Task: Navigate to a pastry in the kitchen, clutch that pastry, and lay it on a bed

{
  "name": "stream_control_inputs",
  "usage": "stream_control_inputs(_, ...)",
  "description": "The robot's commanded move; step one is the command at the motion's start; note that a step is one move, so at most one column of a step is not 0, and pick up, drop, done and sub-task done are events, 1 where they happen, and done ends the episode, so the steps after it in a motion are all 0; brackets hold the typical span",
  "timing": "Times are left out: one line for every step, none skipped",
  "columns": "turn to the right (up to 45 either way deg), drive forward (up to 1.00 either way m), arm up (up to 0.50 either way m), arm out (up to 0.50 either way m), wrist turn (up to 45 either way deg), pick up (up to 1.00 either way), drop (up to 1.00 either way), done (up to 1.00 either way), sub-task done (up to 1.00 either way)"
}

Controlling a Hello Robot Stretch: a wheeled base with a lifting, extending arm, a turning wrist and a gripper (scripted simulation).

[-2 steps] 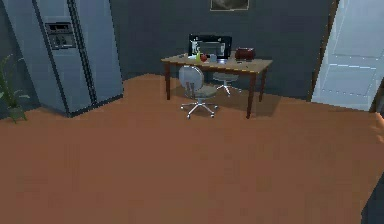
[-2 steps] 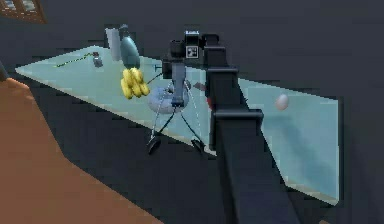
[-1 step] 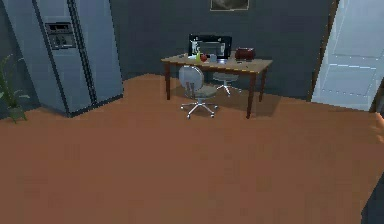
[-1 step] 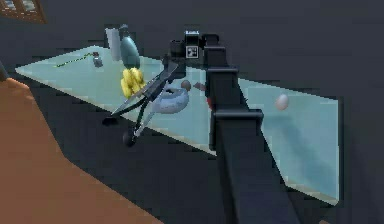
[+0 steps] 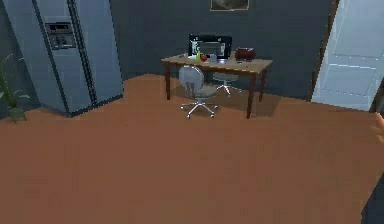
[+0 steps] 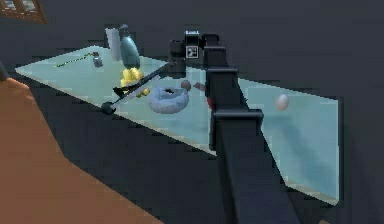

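Note:
A pale ring-shaped thing (image 6: 168, 98), shaped like a doughnut, lies on the light countertop (image 6: 300, 140) in the arm side view. My arm (image 6: 235, 130) reaches out over that counter, with the two white marker squares (image 6: 191, 45) at its far end. From there the gripper (image 6: 118, 98) and its thin fingers (image 6: 140, 84) slant down to the left, past the ring's far-left side. The counter and small items lie behind it, so I cannot tell whether it holds anything.
On the counter stand a blue bottle (image 6: 127, 44), a yellow thing (image 6: 130, 74), a small shaker (image 6: 97, 60) and an egg-like thing (image 6: 282, 102). The forward view has a grey fridge (image 5: 70, 50), a desk (image 5: 215, 66) with an office chair (image 5: 200, 96), a white door (image 5: 355, 55) and open brown floor.

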Motion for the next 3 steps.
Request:
stream_control_inputs(0.0,0.0,0.0,0.0,45.0,0.0,0.0,0.0,0.0)
stream_control_inputs(0.0,0.0,0.0,0.0,27.0,0.0,0.0,0.0,0.0)
stream_control_inputs(0.0,0.0,-0.14,0.0,0.0,0.0,0.0,0.0,0.0)
